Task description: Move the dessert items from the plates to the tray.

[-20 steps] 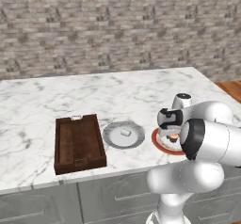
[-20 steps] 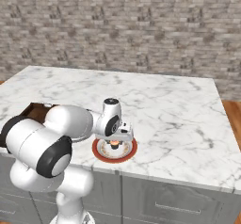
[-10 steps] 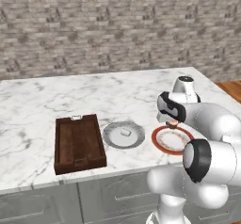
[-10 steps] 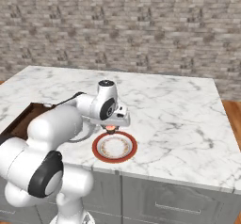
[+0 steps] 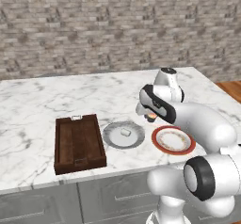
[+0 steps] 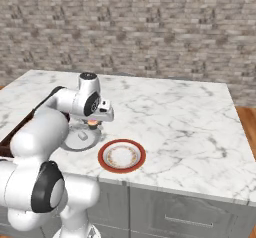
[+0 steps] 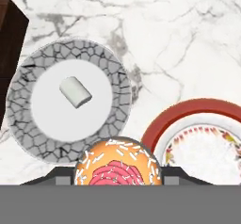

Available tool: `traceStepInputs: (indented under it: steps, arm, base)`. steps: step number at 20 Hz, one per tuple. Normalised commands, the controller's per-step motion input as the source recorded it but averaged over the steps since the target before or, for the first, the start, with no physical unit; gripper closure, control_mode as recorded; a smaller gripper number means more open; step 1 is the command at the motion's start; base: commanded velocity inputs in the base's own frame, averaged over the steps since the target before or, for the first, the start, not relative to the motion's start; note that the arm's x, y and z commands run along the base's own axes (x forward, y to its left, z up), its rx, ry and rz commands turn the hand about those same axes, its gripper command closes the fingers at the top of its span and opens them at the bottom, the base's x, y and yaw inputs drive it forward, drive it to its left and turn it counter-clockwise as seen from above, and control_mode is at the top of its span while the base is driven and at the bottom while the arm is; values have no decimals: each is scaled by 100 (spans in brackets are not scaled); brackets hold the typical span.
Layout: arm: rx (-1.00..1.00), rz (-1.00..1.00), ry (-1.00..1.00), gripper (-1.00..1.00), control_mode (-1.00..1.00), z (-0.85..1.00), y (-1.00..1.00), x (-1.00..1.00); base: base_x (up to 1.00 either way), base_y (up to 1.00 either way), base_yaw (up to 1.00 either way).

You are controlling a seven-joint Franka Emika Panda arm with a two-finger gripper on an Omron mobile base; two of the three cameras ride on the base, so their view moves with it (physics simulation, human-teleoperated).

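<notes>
Gripping the cupcake (image 7: 118, 164), the gripper (image 5: 151, 117) is hovering above the marble counter (image 5: 37, 100) between grey plate (image 5: 124, 135) and red-rimmed plate (image 5: 173, 140). Left of the grey plate, the tray (image 5: 78, 142) is sitting, apparently empty; a brick wall (image 5: 94, 30) is backing the counter.

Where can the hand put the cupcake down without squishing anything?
The tray is bare inside, left of the grey plate. The red-rimmed plate is bare too. The grey plate already holds the marshmallow.

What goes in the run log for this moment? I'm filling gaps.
gripper: shut on cupcake, lifted | red-rimmed plate: empty | grey plate: holds marshmallow | tray: empty | next: likely carry to tray
</notes>
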Motion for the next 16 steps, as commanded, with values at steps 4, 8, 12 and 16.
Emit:
traceStepInputs:
  steps: [4,8,12,16]
  arm:
    - [10,7,-1,100,-100,42,100,22]
    - [2,6,-3,100,-100,38,100,22]
    - [0,8,-11,100,-100,5,100,7]
    - [0,12,-12,100,-100,-9,100,-1]
  base:
    - [0,0,0]
    - [0,0,0]
    - [0,0,0]
    - [0,0,0]
